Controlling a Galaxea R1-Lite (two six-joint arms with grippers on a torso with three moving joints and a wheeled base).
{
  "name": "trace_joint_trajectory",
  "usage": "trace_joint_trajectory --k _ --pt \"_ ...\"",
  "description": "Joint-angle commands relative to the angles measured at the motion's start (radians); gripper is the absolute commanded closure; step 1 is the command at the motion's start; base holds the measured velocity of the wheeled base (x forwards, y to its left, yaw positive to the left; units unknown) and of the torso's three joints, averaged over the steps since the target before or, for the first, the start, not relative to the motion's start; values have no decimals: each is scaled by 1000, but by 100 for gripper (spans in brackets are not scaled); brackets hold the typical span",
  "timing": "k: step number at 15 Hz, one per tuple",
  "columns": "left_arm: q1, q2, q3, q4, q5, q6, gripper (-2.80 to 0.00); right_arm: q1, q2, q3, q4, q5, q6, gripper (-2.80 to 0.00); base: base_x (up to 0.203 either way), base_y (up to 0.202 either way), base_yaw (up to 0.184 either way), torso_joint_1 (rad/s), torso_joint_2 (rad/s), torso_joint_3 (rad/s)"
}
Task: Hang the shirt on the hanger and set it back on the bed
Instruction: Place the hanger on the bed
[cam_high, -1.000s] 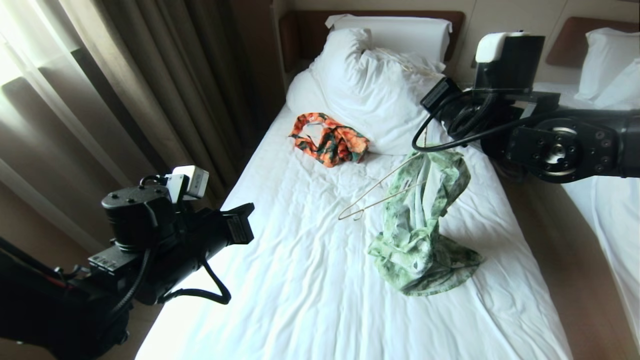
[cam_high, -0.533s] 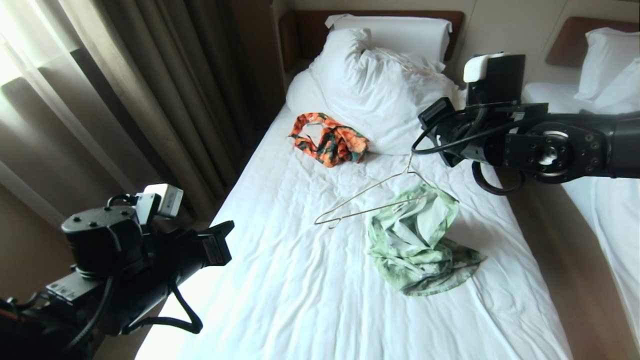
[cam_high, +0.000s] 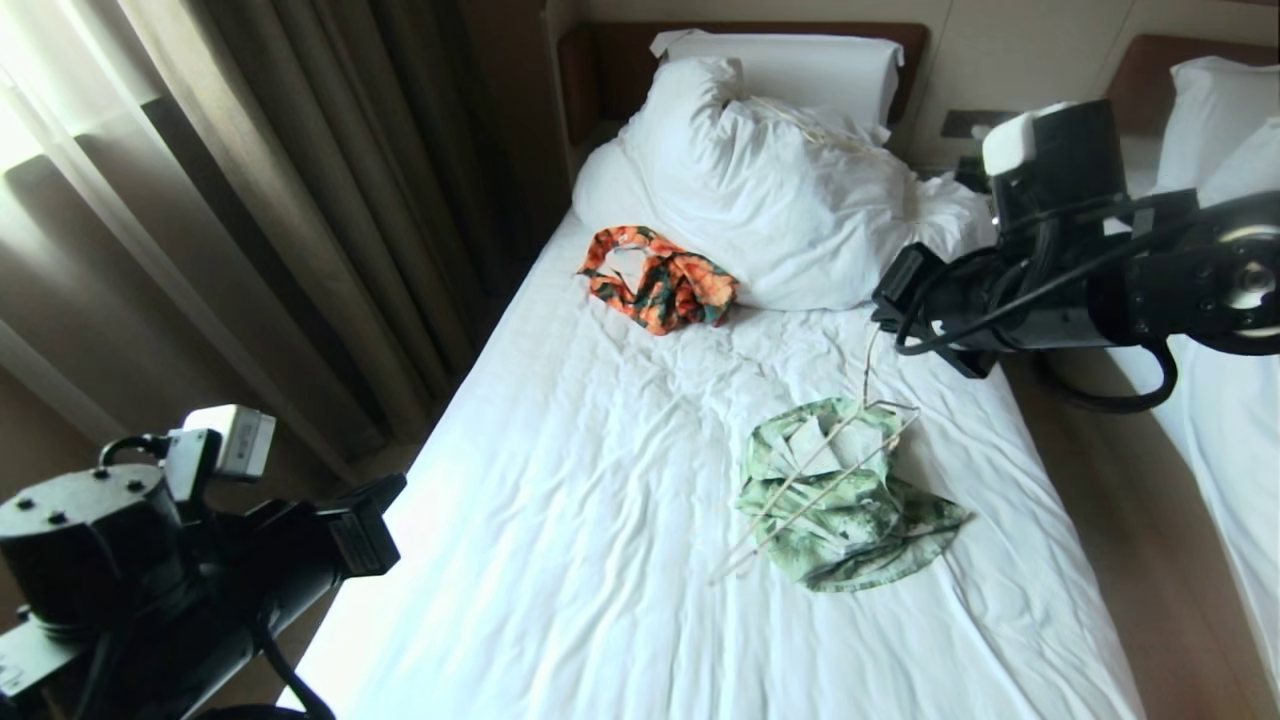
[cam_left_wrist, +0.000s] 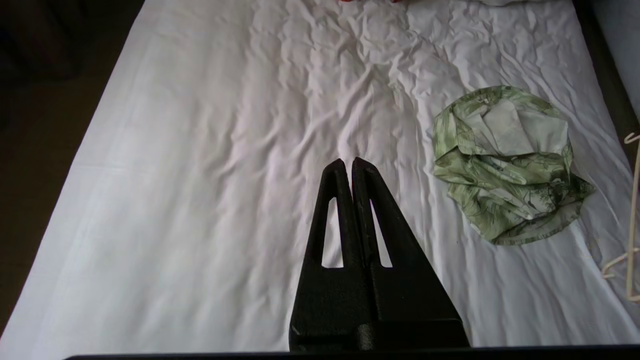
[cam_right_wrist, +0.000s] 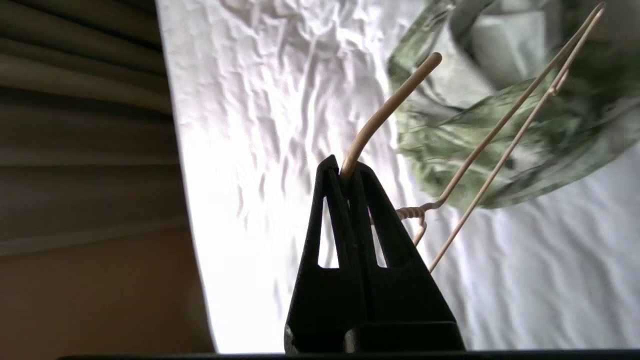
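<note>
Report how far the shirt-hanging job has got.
Done: the right gripper is shut on the hanger, pinching its hook. In hand: the hanger slants down over the shirt, which lies crumpled on the bed and does not look threaded onto the wire. The left gripper is shut and empty over bare sheet. Left: getting the shirt onto the hanger, then laying both down.

Both arms (cam_high: 1100, 290) are matte black with looping black cables and round screw-studded joints, white camera boxes (cam_high: 1010, 140) on the wrists, and tapered, slotted black fingers (cam_left_wrist: 345, 200).
</note>
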Motion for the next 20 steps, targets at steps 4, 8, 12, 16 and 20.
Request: trace_joint_trajectory --k 4,8,12,16,20 --pt "3 -75 96 -6 2 -13 0 -79 135 99 -96 15 -164 0 0 0 0 0 0 0" --pt "5 -65 104 -5 1 -54 0 -106 259 72 -105 7 -224 0 0 0 0 0 0 0" --pt "0 -50 101 -7 -3 -107 0 -118 354 -19 -105 -53 -225 0 0 0 0 0 0 0" --pt "0 -59 104 -6 -3 -108 0 -108 423 -82 -100 -121 -245 0 0 0 0 0 0 0" --pt "0 -87 115 -7 0 -106 0 -109 463 -109 -100 -170 -301 0 0 0 0 0 0 0"
